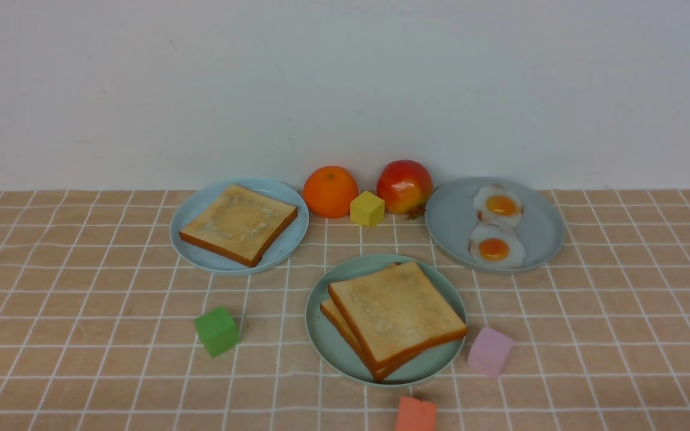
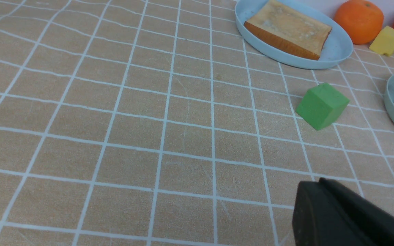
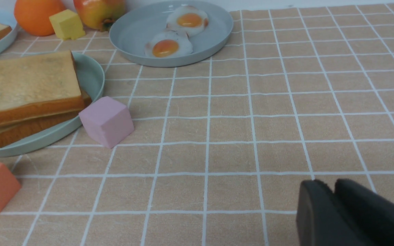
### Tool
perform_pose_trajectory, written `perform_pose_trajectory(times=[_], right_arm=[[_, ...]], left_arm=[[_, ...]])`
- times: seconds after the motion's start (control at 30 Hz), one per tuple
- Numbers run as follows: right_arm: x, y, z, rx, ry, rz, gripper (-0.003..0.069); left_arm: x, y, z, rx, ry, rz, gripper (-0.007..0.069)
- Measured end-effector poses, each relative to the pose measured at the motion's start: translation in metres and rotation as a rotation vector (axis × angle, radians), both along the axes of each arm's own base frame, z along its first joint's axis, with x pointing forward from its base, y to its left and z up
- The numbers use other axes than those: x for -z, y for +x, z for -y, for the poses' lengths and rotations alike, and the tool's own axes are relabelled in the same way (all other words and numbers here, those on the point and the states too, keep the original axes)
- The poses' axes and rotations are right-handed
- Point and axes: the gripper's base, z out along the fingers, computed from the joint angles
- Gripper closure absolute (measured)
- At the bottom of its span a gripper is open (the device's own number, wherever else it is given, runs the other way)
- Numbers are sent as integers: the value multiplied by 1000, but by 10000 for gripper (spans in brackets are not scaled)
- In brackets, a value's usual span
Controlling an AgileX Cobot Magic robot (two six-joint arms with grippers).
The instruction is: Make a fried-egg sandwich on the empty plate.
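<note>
— Grippers come nearest; how are they seen?

— Only in the wrist views, and each is cut off by the frame's edge. The left gripper [image 2: 317,186] is shown with its fingers pressed together, above bare cloth. On the right gripper [image 3: 333,186] a thin seam is seen between 2 dark fingers; whether they touch cannot be told. Nothing is held by either.

— And on the tablecloth [image 1: 81,335]?

— An orange-red cube [image 1: 415,414] is cropped by the front view's lower edge. Behind it, the mint-green plate [image 1: 321,341] is found in the middle, with 2 toast slices [image 1: 396,311] stacked on it, the lower one largely hidden. No egg can be made out between them. A pink cube [image 1: 489,351] is set just beside the plate's right rim; a green cube [image 1: 217,331] is placed well apart on the left.

— Farther back?

— A lone toast slice [image 1: 238,224] is carried by the pale blue plate [image 1: 201,254] on the left, and 2 fried eggs [image 1: 495,248] are laid on the grey-blue plate [image 1: 453,221] on the right. Between them, by the wall, an orange [image 1: 330,191], a yellow cube [image 1: 367,208] and an apple [image 1: 404,187] are lined up.
</note>
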Motion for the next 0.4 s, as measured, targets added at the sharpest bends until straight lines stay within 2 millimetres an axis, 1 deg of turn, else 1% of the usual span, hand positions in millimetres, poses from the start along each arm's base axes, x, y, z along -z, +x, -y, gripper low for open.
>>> perform_pose_trajectory(times=[0.4], right_arm=[[0,0,0,0,0,0,550]], left_arm=[[0,0,0,0,0,0,610]])
